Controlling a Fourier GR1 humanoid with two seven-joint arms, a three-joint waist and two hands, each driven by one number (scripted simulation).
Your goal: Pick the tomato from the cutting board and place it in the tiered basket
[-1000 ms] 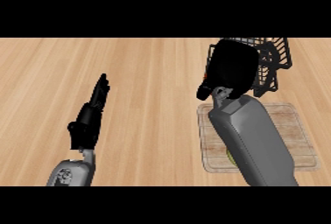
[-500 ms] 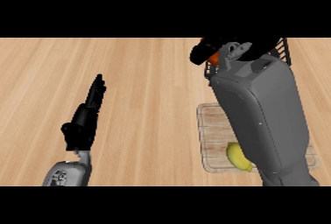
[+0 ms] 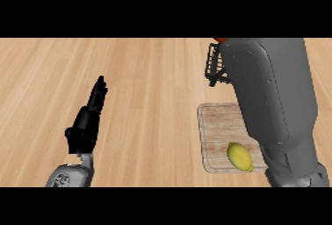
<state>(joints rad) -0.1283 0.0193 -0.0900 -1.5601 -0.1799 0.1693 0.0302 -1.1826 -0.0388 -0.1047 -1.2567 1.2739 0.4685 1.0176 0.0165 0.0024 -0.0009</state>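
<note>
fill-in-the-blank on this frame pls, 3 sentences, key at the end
1. The yellow lemon lies on the ____.
2. The left hand rests with straight fingers over the bare wooden ____.
3. The right forearm stretches up the view's right side and hides most of the black wire ____.

Missing words: cutting board; counter; basket

Right forearm (image 3: 272, 105) pushed further toward frame top, hand now out of sight above the edge, tomato (image 3: 220, 39) a sliver at the top, lemon (image 3: 240, 157) fully uncovered on cutting board (image 3: 217, 127).
</note>
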